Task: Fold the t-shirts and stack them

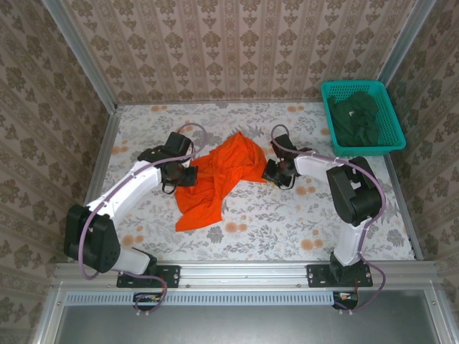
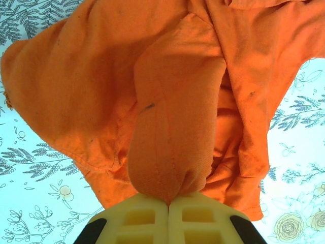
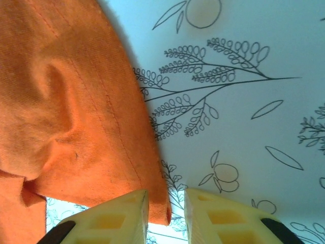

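Left gripper [image 2: 168, 203], fingers pressed together pinching a fold of the orange t-shirt [image 1: 222, 172], shirt crumpled mid-table, right gripper [image 3: 166, 201] at its right hem, fingers slightly apart, dark green t-shirts [image 1: 355, 115] in teal basket [image 1: 353, 84], far right.

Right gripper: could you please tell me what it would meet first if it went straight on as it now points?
Probably the orange t-shirt: its hem lies at the parted fingertips of the right gripper, on the left of the wrist view. Beyond that is the patterned table cover, though depth is unclear.
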`<state>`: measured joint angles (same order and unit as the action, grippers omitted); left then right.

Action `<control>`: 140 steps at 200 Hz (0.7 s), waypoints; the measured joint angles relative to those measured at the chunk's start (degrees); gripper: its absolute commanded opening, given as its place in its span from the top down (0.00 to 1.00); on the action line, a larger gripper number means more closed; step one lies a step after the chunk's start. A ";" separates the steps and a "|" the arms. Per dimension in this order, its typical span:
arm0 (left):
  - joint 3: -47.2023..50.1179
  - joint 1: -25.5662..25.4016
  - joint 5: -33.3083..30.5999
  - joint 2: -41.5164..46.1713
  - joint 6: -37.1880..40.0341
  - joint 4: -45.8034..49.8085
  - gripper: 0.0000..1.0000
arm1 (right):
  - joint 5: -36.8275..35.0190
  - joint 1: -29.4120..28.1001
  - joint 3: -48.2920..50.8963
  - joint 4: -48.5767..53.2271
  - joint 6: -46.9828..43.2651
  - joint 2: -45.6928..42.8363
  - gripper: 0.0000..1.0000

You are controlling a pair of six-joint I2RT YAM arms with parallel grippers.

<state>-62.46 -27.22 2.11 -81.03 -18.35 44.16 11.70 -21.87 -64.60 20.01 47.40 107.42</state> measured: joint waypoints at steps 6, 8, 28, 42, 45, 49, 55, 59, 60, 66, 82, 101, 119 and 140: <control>0.00 0.00 0.00 0.00 0.00 0.00 1.00 | -0.26 -0.20 -0.31 0.26 -0.22 0.20 0.75; 0.00 -0.02 0.00 0.00 0.00 0.00 1.00 | -0.37 -0.26 -0.42 0.37 -0.31 0.24 0.75; 0.00 0.00 0.00 0.00 0.00 0.00 1.00 | -1.14 -0.83 -0.92 0.98 -0.70 0.50 0.79; 0.00 0.00 0.00 0.00 0.00 -0.02 1.00 | -1.73 -1.11 -1.42 1.53 -0.90 0.87 0.82; 0.00 0.00 -0.02 0.00 0.00 -0.02 1.00 | -1.86 -1.18 -1.55 1.70 -1.07 0.96 0.83; 0.00 -0.02 -0.02 0.00 0.00 -0.02 1.00 | -2.01 -1.25 -1.81 2.08 -1.11 1.07 0.84; 0.00 0.00 0.00 0.00 0.00 -0.02 1.00 | -2.38 -1.38 -2.23 2.62 -1.18 1.33 0.87; 0.00 -0.02 -0.02 0.00 0.00 -0.02 1.00 | -2.56 -1.46 -2.45 2.91 -1.36 1.44 0.89; 0.00 -0.02 -0.02 0.00 0.00 -0.02 1.00 | -2.60 -1.46 -2.49 2.99 -1.31 1.46 0.90; 0.00 0.00 -0.02 0.00 0.02 -0.02 1.00 | -2.78 -1.55 -2.75 3.37 -1.55 1.64 0.93; -0.02 0.00 -0.02 0.00 0.02 0.00 1.00 | -2.71 -1.90 -3.26 3.34 -1.64 1.88 1.00; -0.66 -0.02 -0.20 0.00 0.02 0.09 1.00 | -2.78 -2.67 -3.74 3.34 -2.29 2.10 1.00; -2.08 0.00 -0.90 0.00 0.02 0.02 1.00 | -2.29 -2.99 -3.85 3.39 -2.82 1.86 1.00; -4.83 -0.02 -2.75 0.31 0.02 -0.15 1.00 | -1.92 -2.67 -3.80 3.39 -3.78 -0.50 1.00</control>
<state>-67.29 -27.24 -0.64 -80.73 -18.33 44.01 9.78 -24.53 -68.40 23.40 43.62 106.91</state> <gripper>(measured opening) 0.041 0.067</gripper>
